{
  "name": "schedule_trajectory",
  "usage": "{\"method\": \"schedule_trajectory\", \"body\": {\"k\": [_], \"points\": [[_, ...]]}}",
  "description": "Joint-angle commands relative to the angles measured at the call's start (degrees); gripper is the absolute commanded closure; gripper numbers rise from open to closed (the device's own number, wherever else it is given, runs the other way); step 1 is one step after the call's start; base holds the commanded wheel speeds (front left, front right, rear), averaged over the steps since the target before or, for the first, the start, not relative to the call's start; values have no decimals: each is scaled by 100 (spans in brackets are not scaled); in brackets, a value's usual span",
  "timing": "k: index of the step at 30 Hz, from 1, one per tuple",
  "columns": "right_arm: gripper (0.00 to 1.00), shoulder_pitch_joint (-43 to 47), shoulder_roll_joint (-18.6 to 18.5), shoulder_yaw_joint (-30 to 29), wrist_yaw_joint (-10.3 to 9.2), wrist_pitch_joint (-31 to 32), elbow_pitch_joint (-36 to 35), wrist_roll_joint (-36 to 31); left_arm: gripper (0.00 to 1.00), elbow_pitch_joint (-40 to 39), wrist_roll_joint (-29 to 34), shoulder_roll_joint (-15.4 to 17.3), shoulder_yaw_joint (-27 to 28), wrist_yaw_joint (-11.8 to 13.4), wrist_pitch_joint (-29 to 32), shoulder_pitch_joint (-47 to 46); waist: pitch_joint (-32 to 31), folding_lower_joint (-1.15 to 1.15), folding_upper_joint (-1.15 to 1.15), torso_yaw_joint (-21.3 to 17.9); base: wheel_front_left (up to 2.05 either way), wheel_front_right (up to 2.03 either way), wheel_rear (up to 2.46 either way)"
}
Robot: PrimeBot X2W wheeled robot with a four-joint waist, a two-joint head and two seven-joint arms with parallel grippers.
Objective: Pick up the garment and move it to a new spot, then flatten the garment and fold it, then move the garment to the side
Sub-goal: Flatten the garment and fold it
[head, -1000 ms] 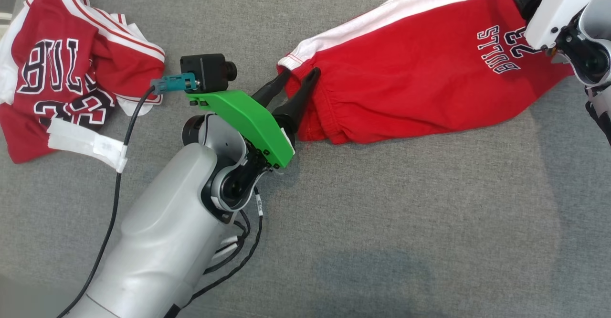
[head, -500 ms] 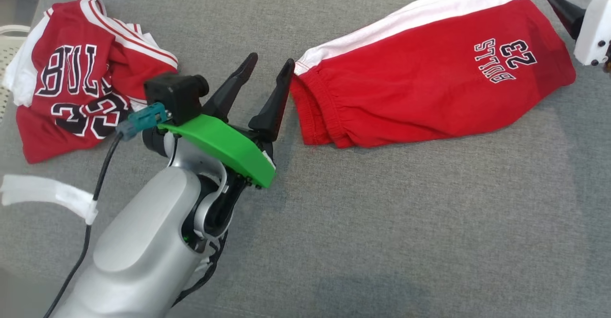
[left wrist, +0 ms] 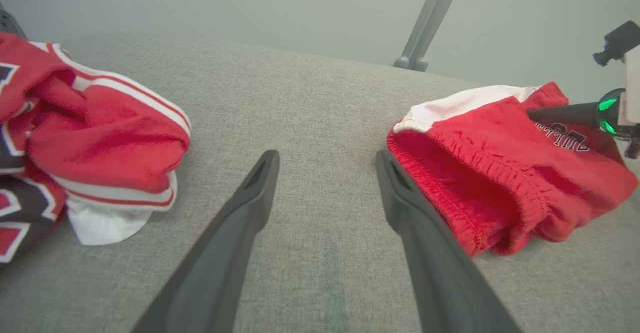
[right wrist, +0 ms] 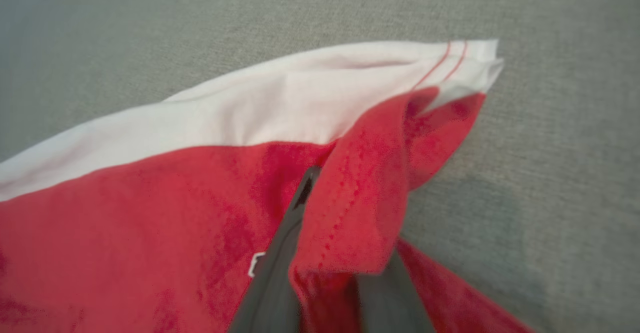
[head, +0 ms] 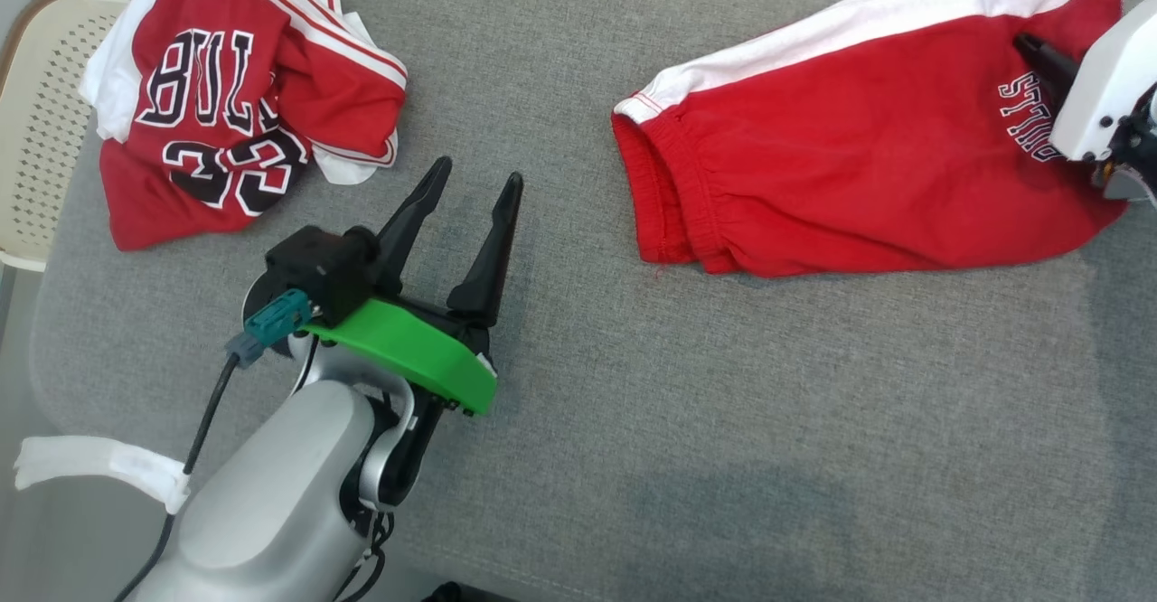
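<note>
The work surface is a wide pad covered with grey woven fabric (head: 723,457). Behind it the left wrist view shows a plain pale wall and a slanted grey metal post (left wrist: 429,20). A cream perforated plastic object (head: 41,123) stands at the left edge. A crumpled red and white jersey (head: 226,105) lies at the far left. The folded red shorts with a white side band (head: 859,159) lie at the far right, well apart from the jersey. The left gripper (head: 479,171) hovers between both garments, its fingers spread wide and holding nothing. The right gripper (right wrist: 335,233) has its fingers drawn close on a fold of the shorts' leg end.
</note>
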Motion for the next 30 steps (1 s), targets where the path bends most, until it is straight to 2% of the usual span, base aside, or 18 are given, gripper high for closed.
{"method": "schedule_trajectory", "body": {"k": [1, 4, 7, 13, 21, 23, 30], "points": [[100, 322, 117, -110, 4, -48, -67, 243, 0, 98, -112, 49, 92, -40, -71, 178, -215, 0, 40, -130, 0, 0, 0], [100, 733, 316, -558, 4, -188, -407, 852, 0, 248, -141, 185, 231, -66, -179, 417, -538, 0, 40, -298, 0, 0, 0], [100, 1380, 318, -883, 3, -210, -700, 1232, 0, 316, -240, 311, 401, -103, -254, 778, -902, 0, 40, -547, 0, 0, 0], [100, 2548, 262, -1492, 3, -307, -1116, 1495, 0, 235, -230, 541, 754, -29, -322, 1520, -1383, 0, 40, -1067, 0, 0, 0], [100, 3304, 383, -2493, 3, -524, -1088, 1421, 0, -159, 205, 574, 1002, -41, -326, 2155, -1542, 0, 40, -1426, 0, 0, 0], [100, 3373, 386, -2625, 3, -570, -1067, 1393, 0, -219, 262, 543, 1054, -50, -326, 2222, -1540, 0, 40, -1440, 0, 0, 0], [100, 3479, 294, -3644, 3, -668, -961, 1207, 0, -349, 677, 332, 1286, -258, -322, 2571, -1523, 0, 40, -1441, 0, 0, 0]]}}
